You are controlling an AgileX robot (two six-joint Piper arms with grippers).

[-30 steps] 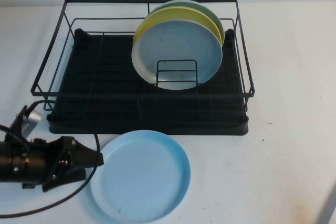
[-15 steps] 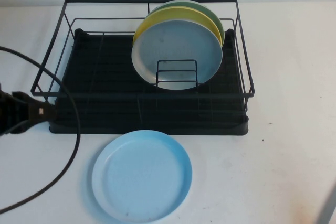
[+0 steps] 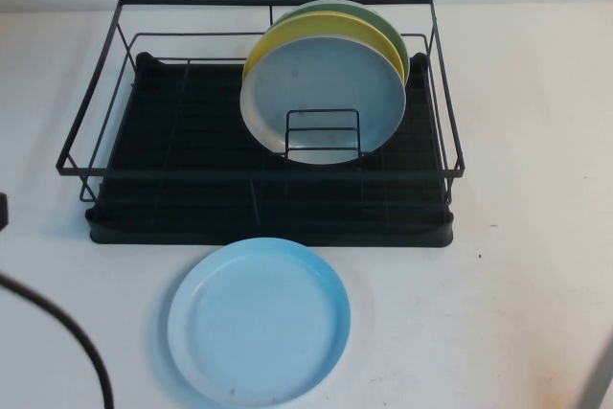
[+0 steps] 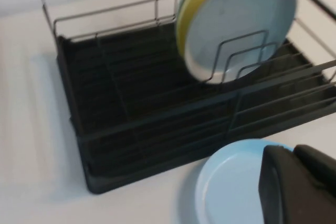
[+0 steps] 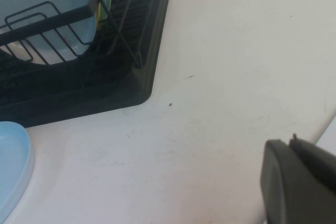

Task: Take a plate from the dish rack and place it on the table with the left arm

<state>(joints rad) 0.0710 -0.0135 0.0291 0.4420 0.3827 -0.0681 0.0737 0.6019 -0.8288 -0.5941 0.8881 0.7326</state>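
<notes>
- The sky-blue plate (image 3: 259, 321) lies flat on the white counter (image 3: 517, 265), just in front of the dish rack (image 3: 263, 122) and touched by nothing.
- The left gripper (image 4: 291, 187) is out of the high view; only a black cable (image 3: 81, 352) curves in at the left edge. In the left wrist view its dark jaws are pressed together, empty, above the plate's near side.
- A grey-blue plate (image 3: 326, 101) stands upright in the rack's small wire holder (image 3: 323, 131), with a yellow plate (image 3: 287, 31) behind it and a green plate (image 3: 383, 24) behind that.
- The right gripper (image 5: 302, 182) shows only in the right wrist view, over bare counter well to the right of the rack; I cannot tell whether its jaws are wide or narrow.
</notes>
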